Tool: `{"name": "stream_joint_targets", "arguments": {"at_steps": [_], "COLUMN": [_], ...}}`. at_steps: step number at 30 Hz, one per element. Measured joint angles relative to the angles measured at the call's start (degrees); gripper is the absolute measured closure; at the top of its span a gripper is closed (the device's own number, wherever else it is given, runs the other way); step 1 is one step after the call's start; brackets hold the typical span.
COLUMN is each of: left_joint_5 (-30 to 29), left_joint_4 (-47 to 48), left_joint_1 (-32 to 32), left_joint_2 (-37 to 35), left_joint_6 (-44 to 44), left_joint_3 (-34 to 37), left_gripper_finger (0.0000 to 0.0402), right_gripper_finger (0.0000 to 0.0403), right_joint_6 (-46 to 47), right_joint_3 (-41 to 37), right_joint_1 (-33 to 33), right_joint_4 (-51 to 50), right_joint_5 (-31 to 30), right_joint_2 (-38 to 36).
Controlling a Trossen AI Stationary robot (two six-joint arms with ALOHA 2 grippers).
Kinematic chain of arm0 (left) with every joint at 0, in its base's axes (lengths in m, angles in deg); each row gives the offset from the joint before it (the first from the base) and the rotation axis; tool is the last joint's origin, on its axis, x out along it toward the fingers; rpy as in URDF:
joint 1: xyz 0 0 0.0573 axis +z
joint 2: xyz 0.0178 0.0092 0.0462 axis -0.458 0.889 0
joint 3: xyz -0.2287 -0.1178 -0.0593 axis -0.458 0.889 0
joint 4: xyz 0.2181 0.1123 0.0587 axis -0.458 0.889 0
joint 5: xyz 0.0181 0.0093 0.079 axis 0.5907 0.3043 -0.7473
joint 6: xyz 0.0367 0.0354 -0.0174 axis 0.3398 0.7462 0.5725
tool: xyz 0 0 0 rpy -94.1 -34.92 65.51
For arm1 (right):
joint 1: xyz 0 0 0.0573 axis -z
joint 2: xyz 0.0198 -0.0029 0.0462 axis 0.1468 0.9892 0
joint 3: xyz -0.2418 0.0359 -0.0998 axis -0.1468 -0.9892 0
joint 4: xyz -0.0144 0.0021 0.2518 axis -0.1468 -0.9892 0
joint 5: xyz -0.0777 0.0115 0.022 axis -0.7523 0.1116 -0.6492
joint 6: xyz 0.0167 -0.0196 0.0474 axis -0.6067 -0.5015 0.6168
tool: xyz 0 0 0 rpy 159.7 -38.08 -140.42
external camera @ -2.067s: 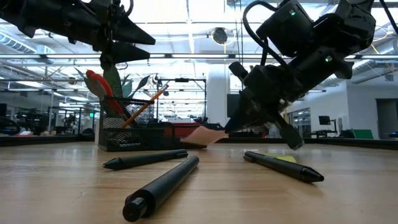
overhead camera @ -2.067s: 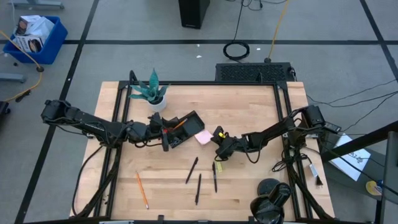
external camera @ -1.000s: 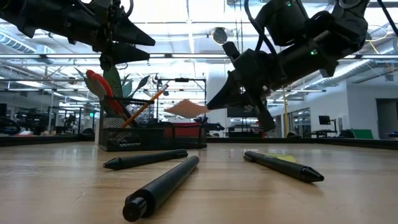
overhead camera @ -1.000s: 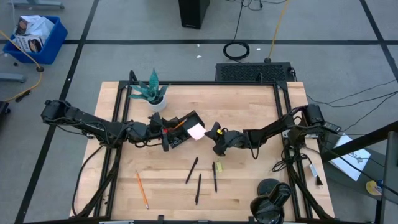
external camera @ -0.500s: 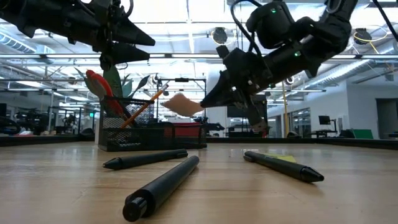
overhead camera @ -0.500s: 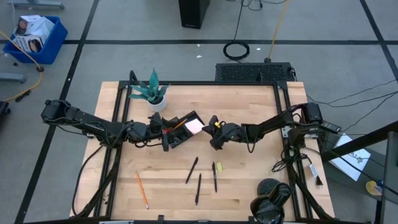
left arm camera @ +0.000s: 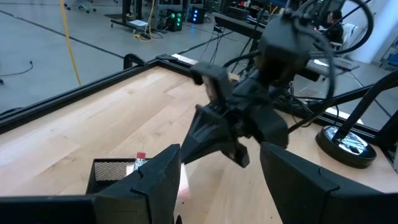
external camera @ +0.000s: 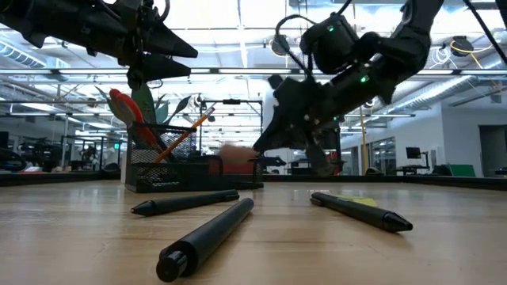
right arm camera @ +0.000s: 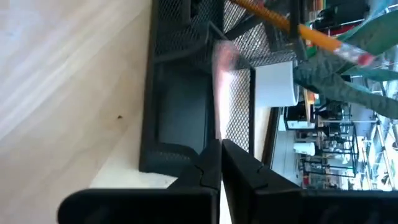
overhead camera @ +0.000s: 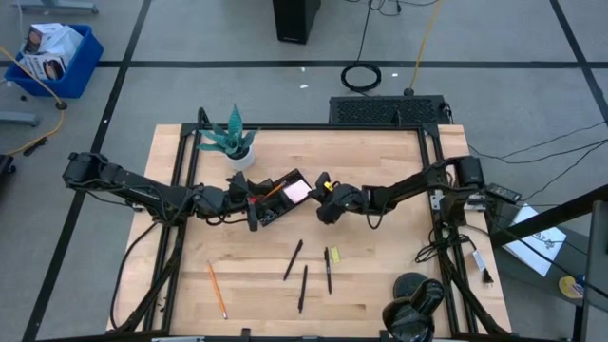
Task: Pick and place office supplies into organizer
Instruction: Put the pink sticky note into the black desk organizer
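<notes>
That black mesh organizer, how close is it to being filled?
Partly. The black mesh organizer already holds red-handled scissors and an orange pencil. The right end effector is lowering a pink sticky-note pad into it. Three black pens, a second orange pencil and a yellow-green bit remain on the table.

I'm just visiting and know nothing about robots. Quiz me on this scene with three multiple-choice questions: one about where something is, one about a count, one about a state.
1. Where is the pink sticky-note pad?
A. flat on the table's front edge
B. over the organizer, at the right gripper
C. under the plant

2. How many black pens lie loose on the table?
A. three
B. one
C. six

3. How do the right gripper's jaws stand?
A. wide open
B. shut on the pad
C. out of view

Answers: 1 B, the high view shows pink above the tray; 2 A, three dark sticks lie together; 3 B, the right wrist view shows them pressed together.
</notes>
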Motion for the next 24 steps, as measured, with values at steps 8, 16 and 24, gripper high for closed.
{"name": "stream_joint_targets", "arguments": {"at_steps": [8, 16, 24], "left_joint_5": [0.00, 0.02, 0.00], "left_joint_4": [-0.03, 0.50, 0.46], "left_joint_1": [0.00, -0.01, -0.01], "left_joint_2": [0.01, 0.01, 0.01], "left_joint_6": [0.43, 0.43, 0.39], "left_joint_3": [-0.04, -0.04, -0.04], "left_gripper_finger": [0.0178, 0.0179, 0.0179], "right_gripper_finger": [0.0403, 0.0403, 0.0403], "right_joint_6": [-3.02, -1.77, 1.71], "right_joint_3": [3.78, 3.87, 3.85], "right_joint_1": [-0.02, 0.03, 0.03], "right_joint_4": [0.39, 1.48, 0.82], "right_joint_5": [-3.12, -2.03, 0.70], "right_joint_2": [5.61, 5.49, 5.51]}}
